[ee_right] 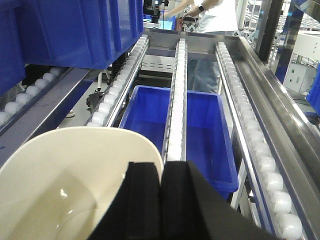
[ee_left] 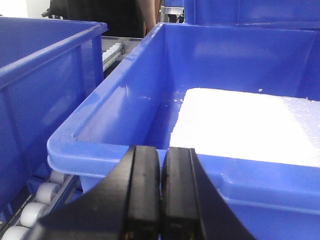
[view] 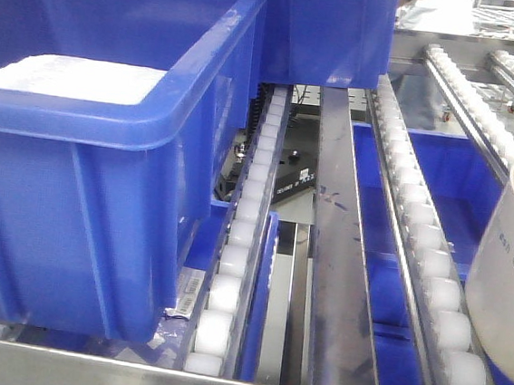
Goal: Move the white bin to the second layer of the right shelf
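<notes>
Near right, bin (view: 509, 271) carried on its rim by closed right hand (ee_right: 161, 200), hanging just over roller rails (view: 421, 236) of the shelf, not yet set down; left hand (ee_left: 161, 195) closed, empty, before a blue crate (ee_left: 150, 120) farther left.

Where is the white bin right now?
The white bin is at the front view's right edge, over the roller rails; the right wrist view shows it beside the right gripper.
</notes>
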You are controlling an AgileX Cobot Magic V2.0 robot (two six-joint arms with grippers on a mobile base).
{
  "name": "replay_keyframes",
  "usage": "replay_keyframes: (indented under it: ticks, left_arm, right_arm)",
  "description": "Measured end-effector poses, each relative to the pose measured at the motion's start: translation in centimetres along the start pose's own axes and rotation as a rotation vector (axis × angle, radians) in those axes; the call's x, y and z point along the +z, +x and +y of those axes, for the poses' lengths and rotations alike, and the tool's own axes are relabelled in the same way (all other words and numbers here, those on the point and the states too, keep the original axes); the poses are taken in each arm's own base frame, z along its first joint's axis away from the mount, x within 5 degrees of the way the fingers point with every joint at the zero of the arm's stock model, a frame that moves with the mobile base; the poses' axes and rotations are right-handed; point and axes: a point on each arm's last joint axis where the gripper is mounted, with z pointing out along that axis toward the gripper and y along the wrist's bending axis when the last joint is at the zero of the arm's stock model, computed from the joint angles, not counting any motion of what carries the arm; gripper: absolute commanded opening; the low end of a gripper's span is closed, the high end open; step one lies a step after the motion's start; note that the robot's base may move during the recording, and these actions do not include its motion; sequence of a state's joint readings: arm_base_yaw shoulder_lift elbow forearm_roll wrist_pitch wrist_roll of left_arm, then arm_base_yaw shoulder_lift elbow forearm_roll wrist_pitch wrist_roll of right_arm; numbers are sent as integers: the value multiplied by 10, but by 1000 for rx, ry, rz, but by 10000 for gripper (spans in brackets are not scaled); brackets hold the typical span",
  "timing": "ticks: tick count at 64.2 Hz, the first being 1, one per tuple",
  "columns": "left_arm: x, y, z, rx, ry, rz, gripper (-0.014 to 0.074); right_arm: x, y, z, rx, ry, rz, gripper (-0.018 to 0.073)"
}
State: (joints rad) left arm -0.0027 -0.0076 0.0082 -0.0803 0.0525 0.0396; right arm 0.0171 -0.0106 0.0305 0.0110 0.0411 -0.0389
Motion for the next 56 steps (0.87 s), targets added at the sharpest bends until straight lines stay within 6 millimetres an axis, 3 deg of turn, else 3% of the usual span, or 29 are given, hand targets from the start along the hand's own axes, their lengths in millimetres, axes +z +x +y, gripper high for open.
replay_keyframes:
  ticks: [56]
  left_arm:
    - [0, 0, 0, 0, 0, 0, 85]
  right_arm:
    - [0, 0, 0, 2, 0, 0, 49]
